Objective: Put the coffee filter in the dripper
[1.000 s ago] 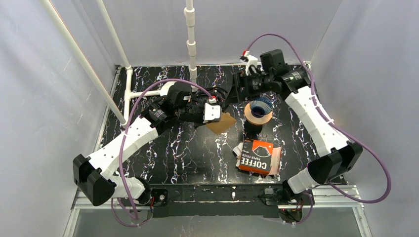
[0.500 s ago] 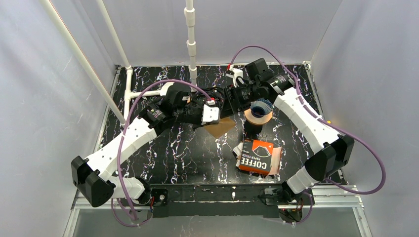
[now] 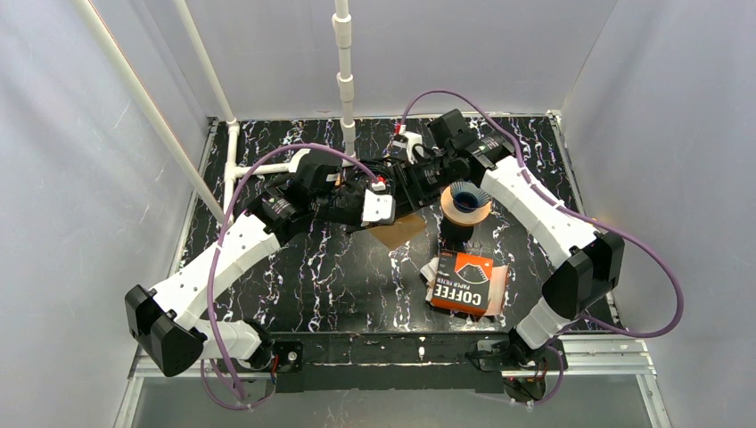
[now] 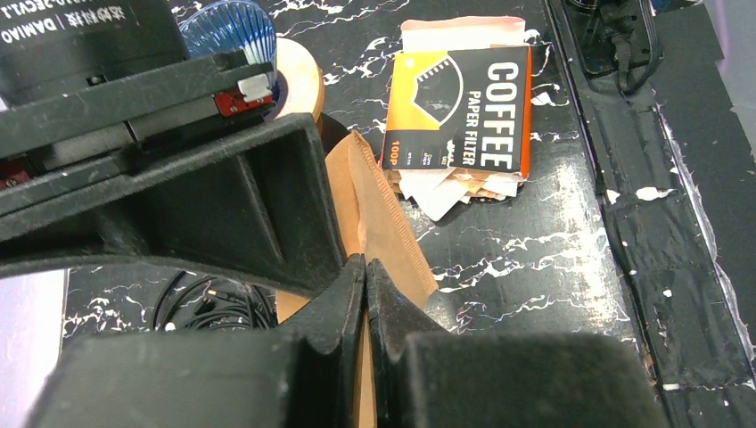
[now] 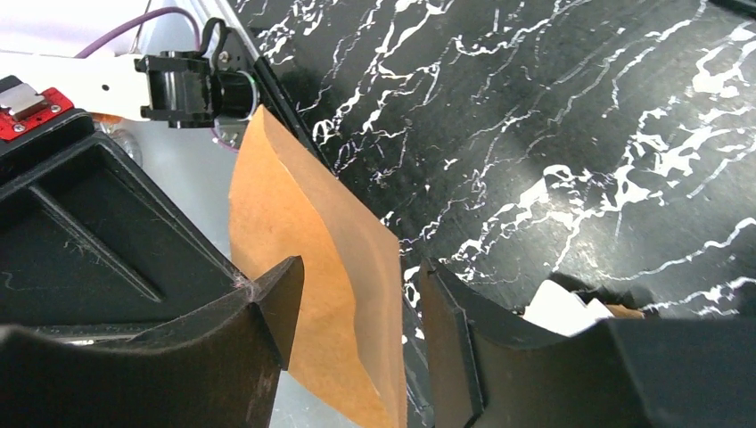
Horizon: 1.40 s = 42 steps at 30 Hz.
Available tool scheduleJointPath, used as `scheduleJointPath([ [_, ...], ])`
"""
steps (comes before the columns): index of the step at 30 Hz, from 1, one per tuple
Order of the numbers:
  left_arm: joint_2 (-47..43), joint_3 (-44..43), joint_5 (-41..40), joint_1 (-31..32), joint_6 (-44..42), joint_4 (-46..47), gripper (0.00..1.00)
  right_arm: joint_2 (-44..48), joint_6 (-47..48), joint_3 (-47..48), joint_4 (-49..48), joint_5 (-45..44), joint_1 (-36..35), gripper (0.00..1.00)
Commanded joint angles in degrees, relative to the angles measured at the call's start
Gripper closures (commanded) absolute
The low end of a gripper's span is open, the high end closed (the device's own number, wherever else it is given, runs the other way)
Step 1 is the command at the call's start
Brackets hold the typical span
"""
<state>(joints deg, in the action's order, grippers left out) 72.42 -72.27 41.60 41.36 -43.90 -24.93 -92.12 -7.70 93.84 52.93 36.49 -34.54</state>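
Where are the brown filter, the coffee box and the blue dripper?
brown filter [image 5: 330, 267]: right wrist view, flat middle.
coffee box [image 4: 459, 111]: left wrist view, printed front.
blue dripper [image 3: 470, 190]: top view, ribbed inside.

Wears white shells along the long links of the left arm [image 3: 234, 251] and right arm [image 3: 546, 218], with black housings at every joint and black blocks at the base. Trails a purple cable [image 3: 310, 145] in loops beside each. Ends in matte black moulded fingers [image 4: 332, 308], ribbed with hollow pockets. Bears a small red board [image 5: 27, 105] and white lettering [image 4: 80, 18] on black casing.
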Motion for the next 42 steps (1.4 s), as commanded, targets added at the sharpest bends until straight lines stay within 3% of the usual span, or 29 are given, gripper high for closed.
scheduleJointPath([
  [1,-2.5,-2.0,1.5,-0.3,-0.4,-0.9,1.0,0.1,2.3,-1.0,-1.5,4.4,-0.7,0.43],
  [7,-2.8,-1.9,1.1,-0.4,-0.2,-0.4,1.0,0.3,2.9,-2.4,-1.9,4.8,-0.8,0.53],
  [13,-3.3,-1.5,-0.6,-0.3,0.8,1.0,1.0,0.1,3.0,-1.6,-2.0,3.3,-0.8,0.8],
  [14,-3.4,-1.4,-1.1,-0.3,0.9,1.4,0.93,0.1,3.0,-1.2,-2.1,2.8,-0.8,0.87],
  [16,-3.7,-1.2,-2.0,-0.3,1.4,2.7,0.71,0.1,2.8,-0.4,-2.0,1.5,-0.8,0.99],
  [18,-3.9,-0.9,-3.2,-0.3,1.9,3.9,0.36,0.2,2.3,0.5,-2.3,-0.3,-0.8,0.99],
  [19,-4.1,-0.7,-3.7,-0.3,2.3,4.7,0.24,0.2,1.9,0.8,-2.4,-1.6,-0.8,0.99],
  [23,-4.8,0.3,-6.1,-0.3,4.0,8.4,0.03,0.6,1.3,2.6,-2.2,-7.2,-0.6,0.99],
  [29,-5.2,0.9,-11.2,-0.3,10.9,13.8,0.02,2.0,0.5,3.9,-3.0,-13.5,0.2,0.99],
  [38,-3.4,-0.4,-24.9,-0.3,34.2,20.2,0.02,6.5,-2.3,2.4,-8.9,-22.2,1.6,0.99],
  [42,-3.0,-0.7,-30.4,-0.3,40.7,19.5,0.02,8.3,-3.4,2.0,-10.5,-25.9,2.7,0.99],
])
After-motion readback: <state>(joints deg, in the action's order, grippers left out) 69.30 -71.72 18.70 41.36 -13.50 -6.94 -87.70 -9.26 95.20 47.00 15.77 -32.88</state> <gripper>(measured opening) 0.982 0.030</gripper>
